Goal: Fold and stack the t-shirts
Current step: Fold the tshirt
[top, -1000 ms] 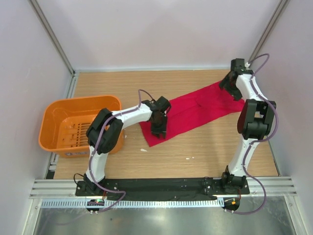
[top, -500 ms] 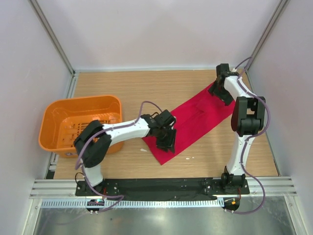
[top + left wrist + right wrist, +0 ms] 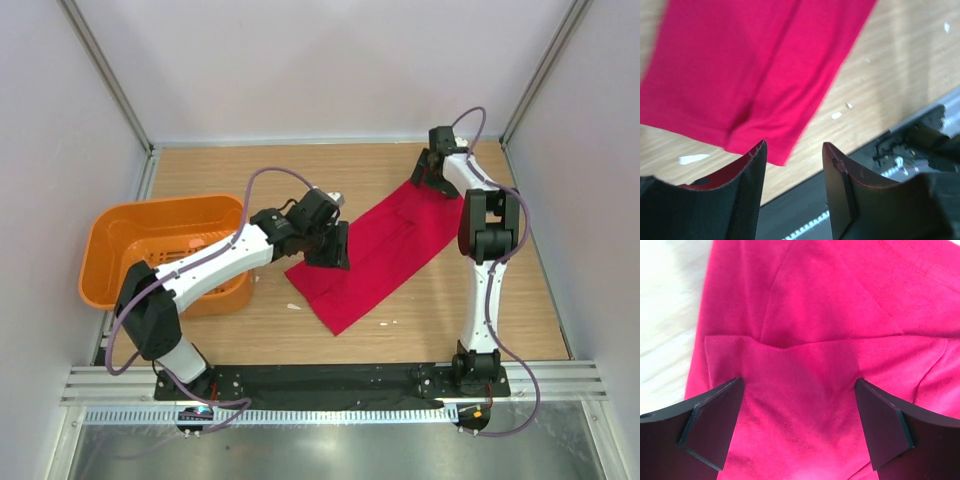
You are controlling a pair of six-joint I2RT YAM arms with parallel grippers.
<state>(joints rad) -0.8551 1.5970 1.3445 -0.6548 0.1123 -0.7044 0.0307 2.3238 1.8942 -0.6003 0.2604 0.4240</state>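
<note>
The red t-shirt (image 3: 385, 245) lies folded into a long strip, slanting from the near middle of the table up to the far right. My left gripper (image 3: 337, 255) hovers over the strip's left edge, near its front end. In the left wrist view the left gripper (image 3: 794, 150) is open with nothing between its fingers, and the t-shirt's (image 3: 750, 65) near corner lies just beyond the tips. My right gripper (image 3: 426, 176) is at the strip's far end. It stands wide open (image 3: 799, 385) right above the red cloth (image 3: 810, 340), holding nothing.
An orange slotted basket (image 3: 105, 235) stands at the left of the table, beside the left arm. Small white scraps (image 3: 294, 306) lie on the wood near the shirt's front corner. The black base rail (image 3: 330, 378) runs along the near edge.
The shirt's near end has swung toward the front edge and its far end has shifted left. The left gripper opened wider and drew back from the near corner. The right gripper moved left and opened fully.
</note>
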